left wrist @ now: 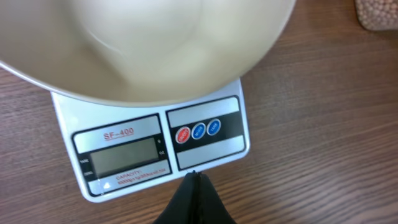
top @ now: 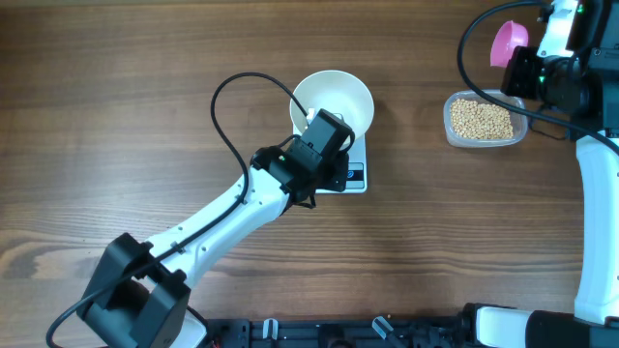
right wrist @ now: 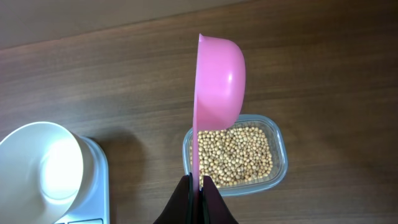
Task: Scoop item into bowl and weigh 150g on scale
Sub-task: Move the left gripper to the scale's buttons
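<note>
- Left claw (left wrist: 194, 180), closed and empty, hung over the scale (left wrist: 205, 134), which carried the bowl (top: 338, 95).
- Right claw (right wrist: 198, 183) pinched a pink scoop (right wrist: 219, 81) above the beans (right wrist: 233, 155).

the left arm (top: 222, 208) stretches diagonally from the lower-left base toward the middle, and the left pincer (left wrist: 194, 177) is closed on nothing. the right arm (top: 598, 213) runs up the right edge, the right pincer (right wrist: 199, 182) clamped on a pink scoop (right wrist: 221, 81).
</note>
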Robot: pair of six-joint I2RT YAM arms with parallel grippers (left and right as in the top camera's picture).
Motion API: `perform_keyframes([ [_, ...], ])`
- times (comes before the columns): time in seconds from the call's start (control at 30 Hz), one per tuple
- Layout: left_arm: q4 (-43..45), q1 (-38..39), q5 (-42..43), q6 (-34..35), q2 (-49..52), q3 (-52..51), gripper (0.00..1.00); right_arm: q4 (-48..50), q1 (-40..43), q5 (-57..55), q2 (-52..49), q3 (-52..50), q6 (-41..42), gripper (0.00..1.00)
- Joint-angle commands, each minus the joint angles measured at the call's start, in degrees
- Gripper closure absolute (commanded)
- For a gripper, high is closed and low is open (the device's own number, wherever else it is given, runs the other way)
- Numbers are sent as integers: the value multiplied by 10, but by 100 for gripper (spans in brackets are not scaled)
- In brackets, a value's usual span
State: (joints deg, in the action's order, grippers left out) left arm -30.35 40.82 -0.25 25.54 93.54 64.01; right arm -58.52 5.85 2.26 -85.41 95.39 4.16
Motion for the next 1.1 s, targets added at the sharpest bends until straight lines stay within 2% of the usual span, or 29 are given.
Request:
perform_keyframes([
  [0.0, 2, 2, -24, -15, -61, 2, 96, 4, 2, -12, -5, 6, -12, 96],
  [0.1, -38, 1, -22, -63, -160, -7, 96, 4, 2, -12, -5, 6, -11, 96],
  [0.2, -43, 1, 18, -62, -199, -85, 96, 5, 2, -12, -5, 6, -11, 96],
  [0.37, 113, 3, 28, -52, -134, -139, 96, 4, 2, -12, -5, 6, -12, 96],
  [0.5, 181, 3, 34, -51, -46, -139, 96, 4, 2, -12, -5, 6, -12, 96],
  [0.83, 229, 3, 43, -41, 22, -140, 96, 14, 2, -12, -5, 6, -26, 96],
  [0.93, 260, 2, 60, -41, 20, -140, 96, 15, 2, -12, -5, 6, -27, 96],
  [1.07, 258, 1, 106, -42, -21, -140, 96, 15, 2, -12, -5, 6, -28, 95],
])
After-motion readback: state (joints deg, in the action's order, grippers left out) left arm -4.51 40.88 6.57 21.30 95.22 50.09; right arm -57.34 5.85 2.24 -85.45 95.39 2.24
